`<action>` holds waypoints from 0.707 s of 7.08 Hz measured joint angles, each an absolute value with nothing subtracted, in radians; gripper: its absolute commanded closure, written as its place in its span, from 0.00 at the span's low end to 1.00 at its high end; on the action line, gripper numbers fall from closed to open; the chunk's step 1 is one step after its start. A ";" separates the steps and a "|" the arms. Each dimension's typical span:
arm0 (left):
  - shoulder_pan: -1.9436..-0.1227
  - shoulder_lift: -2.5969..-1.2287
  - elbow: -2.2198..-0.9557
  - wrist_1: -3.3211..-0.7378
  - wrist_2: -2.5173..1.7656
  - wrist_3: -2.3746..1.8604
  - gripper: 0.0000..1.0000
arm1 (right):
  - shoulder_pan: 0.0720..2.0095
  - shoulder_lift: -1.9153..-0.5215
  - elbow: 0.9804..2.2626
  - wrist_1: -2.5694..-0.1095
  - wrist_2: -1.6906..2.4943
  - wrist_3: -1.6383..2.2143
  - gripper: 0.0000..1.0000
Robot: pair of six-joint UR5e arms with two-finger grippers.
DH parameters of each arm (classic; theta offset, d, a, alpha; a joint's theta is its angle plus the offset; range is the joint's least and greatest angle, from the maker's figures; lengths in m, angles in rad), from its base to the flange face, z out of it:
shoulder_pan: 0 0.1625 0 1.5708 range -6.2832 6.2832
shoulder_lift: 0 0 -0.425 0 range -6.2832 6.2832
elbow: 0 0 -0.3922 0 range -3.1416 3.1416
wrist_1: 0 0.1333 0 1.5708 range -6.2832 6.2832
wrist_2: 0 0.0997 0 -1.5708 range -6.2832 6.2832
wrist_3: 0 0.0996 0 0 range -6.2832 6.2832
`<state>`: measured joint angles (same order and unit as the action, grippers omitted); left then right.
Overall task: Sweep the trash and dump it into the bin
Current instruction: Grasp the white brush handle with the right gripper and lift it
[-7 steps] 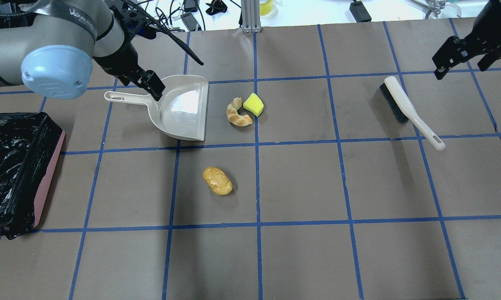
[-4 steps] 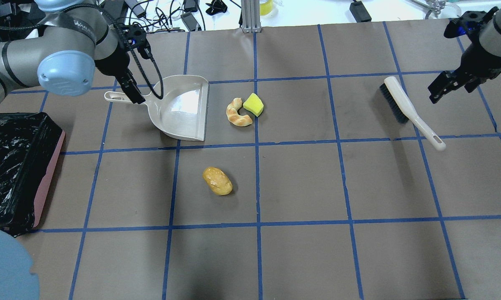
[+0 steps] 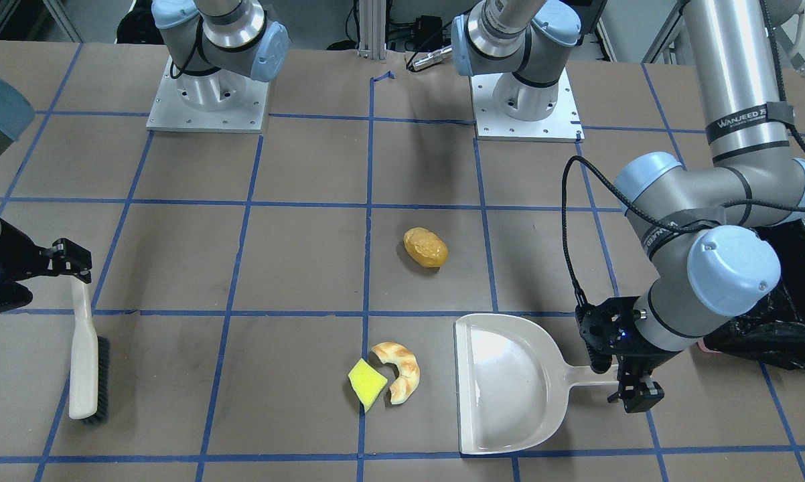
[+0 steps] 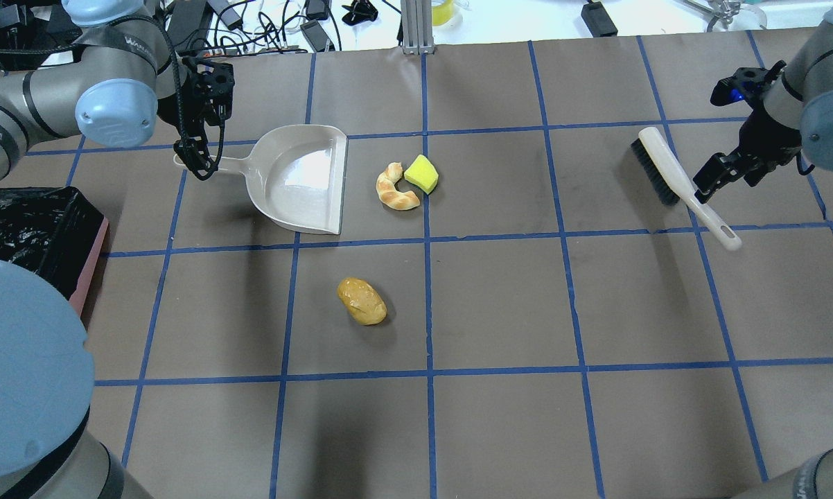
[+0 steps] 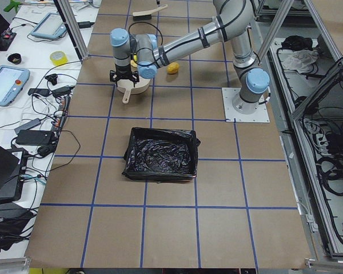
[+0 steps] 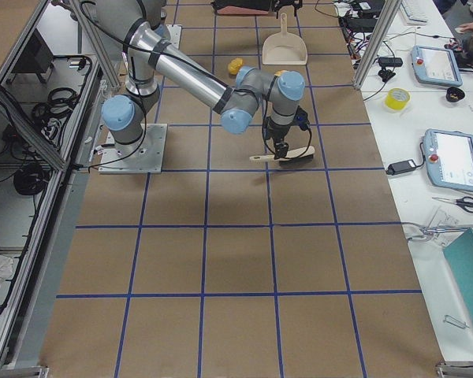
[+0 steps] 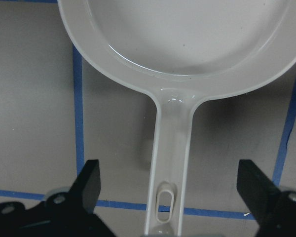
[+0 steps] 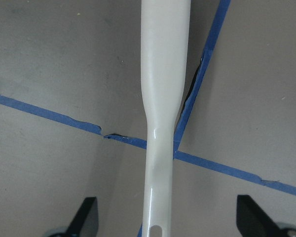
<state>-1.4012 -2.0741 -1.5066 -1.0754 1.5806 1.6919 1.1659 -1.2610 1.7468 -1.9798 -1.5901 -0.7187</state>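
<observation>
The trash lies on the brown table: a golden-orange roll [image 4: 362, 301], a tan croissant piece [image 4: 395, 188] and a yellow wedge [image 4: 421, 173] touching it. The black-lined pink bin [image 4: 87, 267] stands at the left edge. My left gripper [image 4: 196, 158] is open and is above the handle [image 7: 171, 163] of the cream dustpan [image 4: 305, 180] without gripping it. My right gripper [image 4: 709, 181] is open over the white handle [image 8: 163, 98] of the brush [image 4: 669, 173], which lies flat. The dustpan's mouth faces the croissant and wedge.
Blue tape lines grid the table. Cables and small devices lie beyond the far edge [image 4: 305, 21]. My left arm's elbow [image 4: 21, 374] covers part of the bin in the overhead view. The bin also shows at the right in the front view [image 3: 794, 294].
My left gripper has moved left from the pan's neck to the handle's end. My right gripper has come down and inward to the brush handle. Nothing on the table has moved.
</observation>
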 measured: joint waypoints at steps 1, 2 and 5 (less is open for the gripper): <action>-1.401 -2.091 -1.510 -1.076 1.606 1.719 0.01 | 1.166 -1.238 1.747 -1.981 -1.594 -0.720 0.00; -1.399 -2.101 -1.517 -1.077 1.641 1.747 0.01 | 1.166 -1.216 1.748 -1.983 -1.599 -0.719 0.04; -1.384 -2.111 -1.527 -1.073 1.648 1.759 0.15 | 1.166 -1.189 1.765 -1.983 -1.607 -0.714 0.24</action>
